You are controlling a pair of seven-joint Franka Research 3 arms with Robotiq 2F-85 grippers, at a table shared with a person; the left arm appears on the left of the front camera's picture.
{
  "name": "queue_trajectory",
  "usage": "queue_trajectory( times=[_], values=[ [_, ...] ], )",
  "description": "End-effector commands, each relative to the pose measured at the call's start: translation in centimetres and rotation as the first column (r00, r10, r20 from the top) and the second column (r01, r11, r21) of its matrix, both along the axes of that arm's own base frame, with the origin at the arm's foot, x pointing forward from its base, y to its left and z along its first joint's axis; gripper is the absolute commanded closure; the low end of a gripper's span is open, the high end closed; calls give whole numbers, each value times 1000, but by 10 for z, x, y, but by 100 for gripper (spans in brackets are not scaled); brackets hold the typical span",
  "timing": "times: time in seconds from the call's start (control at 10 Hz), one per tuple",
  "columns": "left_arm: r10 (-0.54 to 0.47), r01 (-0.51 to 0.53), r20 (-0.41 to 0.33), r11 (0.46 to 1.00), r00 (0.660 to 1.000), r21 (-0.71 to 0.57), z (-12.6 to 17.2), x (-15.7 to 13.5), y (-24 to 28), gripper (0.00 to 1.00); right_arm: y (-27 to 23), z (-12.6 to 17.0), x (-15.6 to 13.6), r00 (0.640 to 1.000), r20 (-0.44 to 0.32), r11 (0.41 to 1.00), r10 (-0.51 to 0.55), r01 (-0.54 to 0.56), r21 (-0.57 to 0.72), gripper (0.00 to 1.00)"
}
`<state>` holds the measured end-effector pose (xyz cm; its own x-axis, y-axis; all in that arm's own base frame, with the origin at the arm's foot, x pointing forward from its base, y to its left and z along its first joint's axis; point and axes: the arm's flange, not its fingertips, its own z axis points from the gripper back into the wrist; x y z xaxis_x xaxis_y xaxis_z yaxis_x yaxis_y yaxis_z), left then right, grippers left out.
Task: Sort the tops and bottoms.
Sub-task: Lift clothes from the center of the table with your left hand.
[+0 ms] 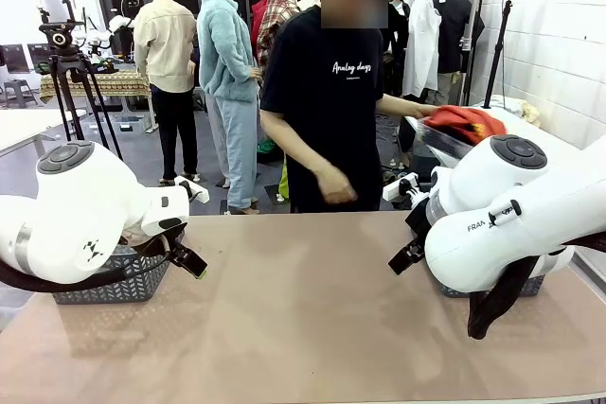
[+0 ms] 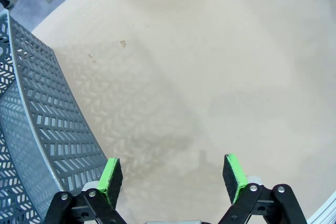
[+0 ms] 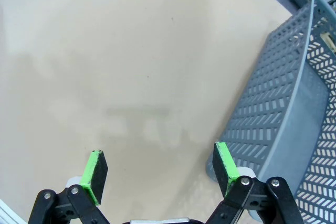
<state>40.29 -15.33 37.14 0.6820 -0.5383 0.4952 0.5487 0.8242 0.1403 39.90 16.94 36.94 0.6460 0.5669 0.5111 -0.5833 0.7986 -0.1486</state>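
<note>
Worktop (image 1: pixel 303 319) has a grey left basket (image 2: pixel 47 129) and right basket (image 3: pixel 283 119) at its ends. Person's hand (image 1: pixel 428 111) is on the orange-red top (image 1: pixel 464 123) beyond the far right edge. Left pincer (image 2: pixel 173 174) and right pincer (image 3: pixel 160 169) both apart, empty, each beside its basket.

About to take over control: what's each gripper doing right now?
Left gripper: open, holding nothing.
Right gripper: open, holding nothing.

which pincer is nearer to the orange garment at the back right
Right. The right pincer hangs over the right side of the table, in front of and below the orange garment; the left pincer is far across, beside the left basket.
</note>
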Motion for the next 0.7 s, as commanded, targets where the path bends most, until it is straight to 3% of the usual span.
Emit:
queue_trajectory(
  times=[0.0, 0.6],
  values=[
    [4, -4, 0, 1000, 1000, -2, 0, 1, 2, 0, 0, 0, 0, 1000, 0, 1000, 1, -1, -1, 0],
    [4, -4, 0, 1000, 1000, -2, 0, 1, 2, 0, 0, 0, 0, 1000, 0, 1000, 0, 0, 0, 0]
  ],
)
